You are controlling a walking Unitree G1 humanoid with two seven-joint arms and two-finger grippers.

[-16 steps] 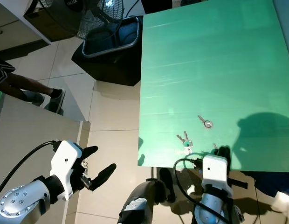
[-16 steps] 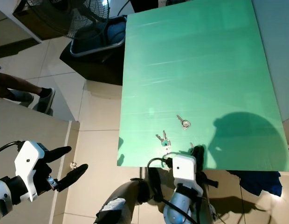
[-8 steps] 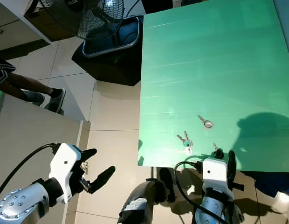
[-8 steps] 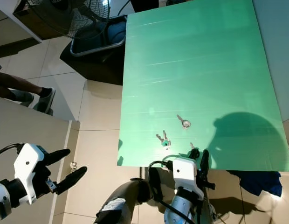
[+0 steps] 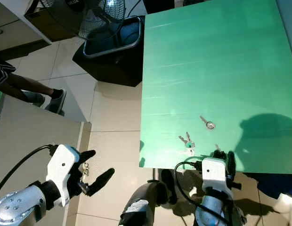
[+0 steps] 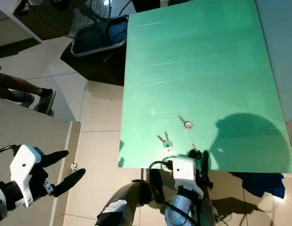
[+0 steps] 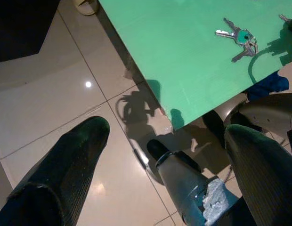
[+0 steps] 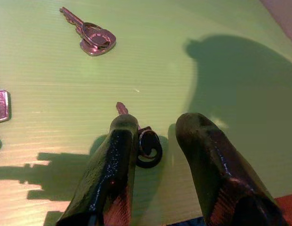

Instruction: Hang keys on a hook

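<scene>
The right gripper [image 5: 224, 156], whose fingers were closed together at the near edge of the green table [image 5: 216, 56] a second ago and then spread apart, now narrows again, its two black fingers straddling a small key with a black ring [image 8: 145, 140] that lies between them on the surface. The left gripper [image 5: 95, 165] keeps its height over the tiled floor [image 5: 113, 117], its fingers staying spread.
</scene>
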